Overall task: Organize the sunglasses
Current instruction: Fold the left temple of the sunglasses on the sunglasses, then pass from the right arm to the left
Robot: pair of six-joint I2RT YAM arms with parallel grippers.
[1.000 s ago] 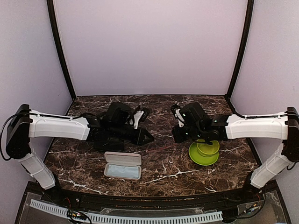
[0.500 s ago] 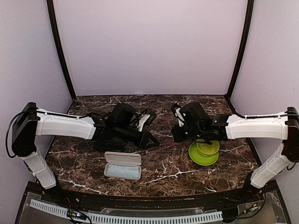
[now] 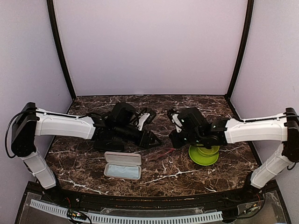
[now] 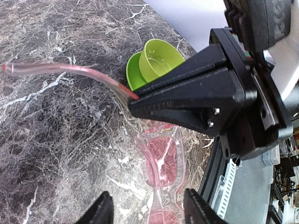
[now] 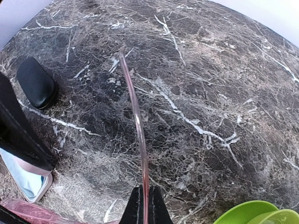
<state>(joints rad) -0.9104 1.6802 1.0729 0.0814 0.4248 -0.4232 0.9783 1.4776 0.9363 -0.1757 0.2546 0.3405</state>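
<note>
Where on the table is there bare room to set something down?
Bare marble runs along the back wall, and at the front between the open case and the green bowls. The middle is crowded: left gripper, right gripper, pink sunglasses.

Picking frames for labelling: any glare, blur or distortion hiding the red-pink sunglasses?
Top external: translucent red-pink plastic sunglasses are a faint streak against the dark marble table. Left wrist: lenses sharp, wall blown out white. Right wrist: temple sharp, table edge looks bowed.
</note>
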